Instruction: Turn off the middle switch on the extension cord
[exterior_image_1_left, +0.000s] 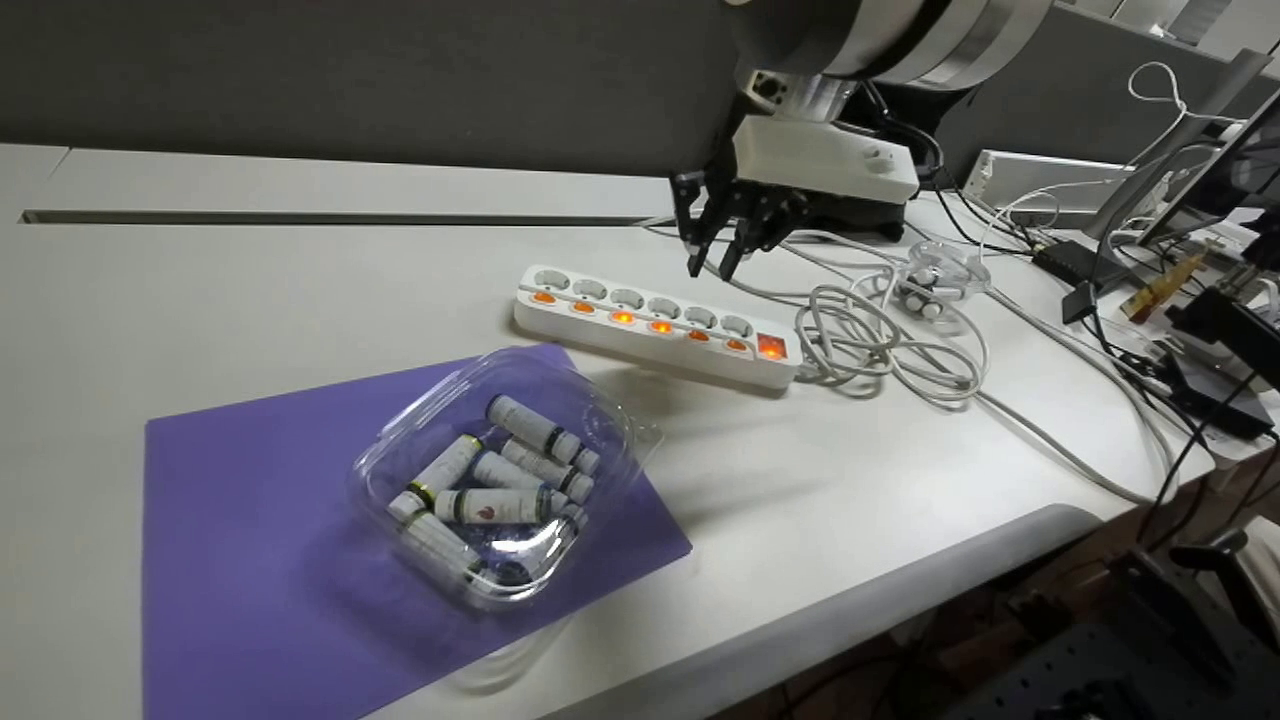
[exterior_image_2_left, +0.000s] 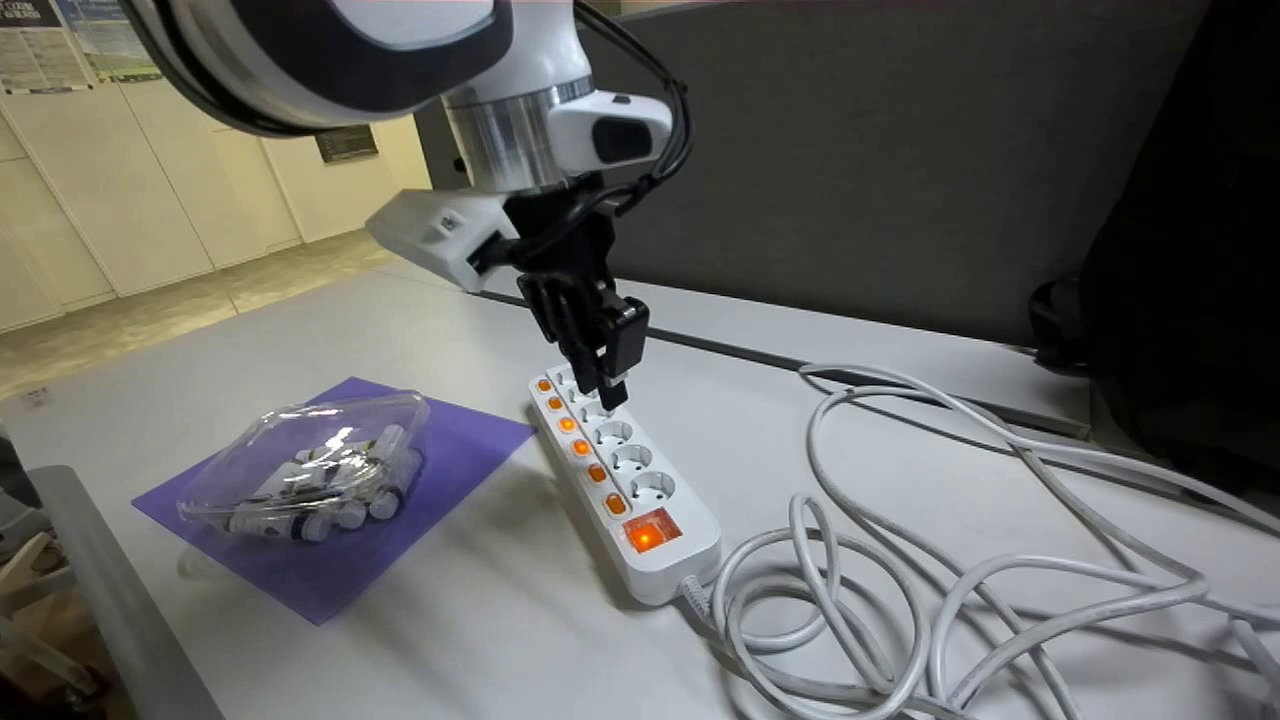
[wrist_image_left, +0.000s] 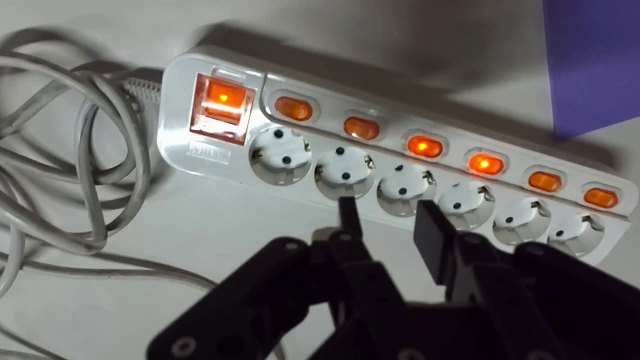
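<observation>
Black fingers (wrist_image_left: 434, 240) stand spread, a gap between them, as the gripper (wrist_image_left: 387, 207) hangs apart from the white extension cord (exterior_image_1_left: 645, 343), near its socket side. On a white table (exterior_image_1_left: 300, 300), the extension cord shows two glowing middle switches (wrist_image_left: 425, 146) and, at the end beside the looped cable (wrist_image_left: 42, 226), a larger lit switch (wrist_image_left: 223, 105). Just beside the extension cord's switch side, a purple sheet (exterior_image_1_left: 250, 500) bears a clear plastic container (exterior_image_1_left: 530, 380) of small bottles (exterior_image_1_left: 495, 506).
</observation>
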